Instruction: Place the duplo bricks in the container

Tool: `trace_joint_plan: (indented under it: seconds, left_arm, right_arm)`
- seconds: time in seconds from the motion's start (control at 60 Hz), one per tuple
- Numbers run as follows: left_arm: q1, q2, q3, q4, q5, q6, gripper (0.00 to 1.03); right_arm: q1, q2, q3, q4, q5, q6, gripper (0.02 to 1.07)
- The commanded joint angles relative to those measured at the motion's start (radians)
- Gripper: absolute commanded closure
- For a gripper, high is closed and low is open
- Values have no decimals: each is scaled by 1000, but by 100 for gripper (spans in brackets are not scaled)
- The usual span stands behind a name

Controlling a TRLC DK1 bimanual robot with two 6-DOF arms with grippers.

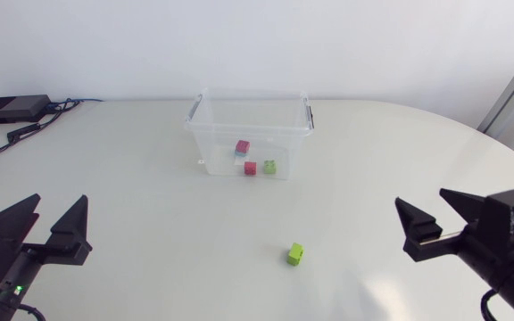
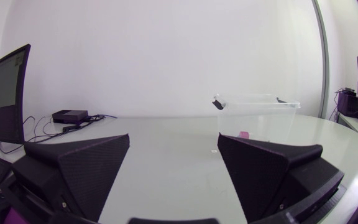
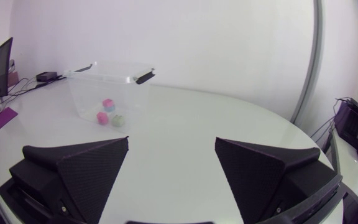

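A clear plastic container (image 1: pixel 248 134) with black handles stands at the far middle of the table; inside it lie a pink-and-blue brick (image 1: pixel 242 147), a red brick (image 1: pixel 250 168) and a green brick (image 1: pixel 269 167). A lone green duplo brick (image 1: pixel 294 254) lies on the table well in front of the container. My left gripper (image 1: pixel 46 225) rests open and empty at the near left. My right gripper (image 1: pixel 437 217) is moving, open and empty, at the near right, to the right of the loose brick. The right wrist view shows the container (image 3: pixel 107 93) ahead with the bricks (image 3: pixel 108 104) inside.
A black box (image 1: pixel 12 109) with cables lies at the far left corner of the table. The left wrist view looks across the table at the container (image 2: pixel 257 115) beyond its open gripper (image 2: pixel 173 165).
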Motion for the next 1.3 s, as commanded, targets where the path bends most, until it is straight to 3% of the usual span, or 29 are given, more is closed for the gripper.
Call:
trace_joint_plan:
  seconds: [0.0,0.15,0.517,0.783,1.283]
  left_arm:
    - [8,-12,-14,-2,-6,11,4]
    - [8,-12,-14,-2,-6,13,4]
    - [8,-12,-14,-2,-6,11,4]
    - [8,-12,-15,-2,-6,11,4]
    - [8,-12,-14,-2,-6,11,4]
  right_arm:
    - [74,119,85,-43,-3,-18,6]
    - [232,328,183,-120,-19,-47,6]
    - [455,733,279,-106,-21,-128,7]
    - [510,967,329,-66,-24,-140,7]
    - [527,1184,416,-37,-32,-147,8]
